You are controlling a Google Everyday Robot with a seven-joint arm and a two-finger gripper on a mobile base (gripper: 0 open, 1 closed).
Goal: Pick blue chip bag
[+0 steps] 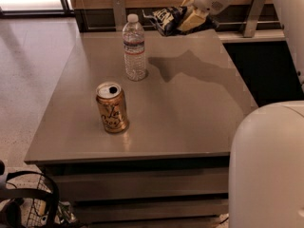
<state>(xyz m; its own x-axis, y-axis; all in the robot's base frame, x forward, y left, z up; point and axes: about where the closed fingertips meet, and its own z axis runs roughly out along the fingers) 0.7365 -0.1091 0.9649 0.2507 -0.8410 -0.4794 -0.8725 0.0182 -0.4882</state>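
The blue chip bag [167, 19] is a dark navy foil bag with white lettering. It hangs in the air above the far edge of the table, clear of the surface, with its shadow on the tabletop below. My gripper [189, 19] is at the top of the view, right of the bag, and its tan fingers [194, 18] are shut on the bag's right end. The white arm runs up and out of the frame to the right.
A clear water bottle [134, 48] stands on the grey table [190, 122] below-left of the bag. A gold drink can [112, 107] stands nearer the front left. My white base [268, 170] fills the lower right. A wire basket [28, 208] sits at lower left.
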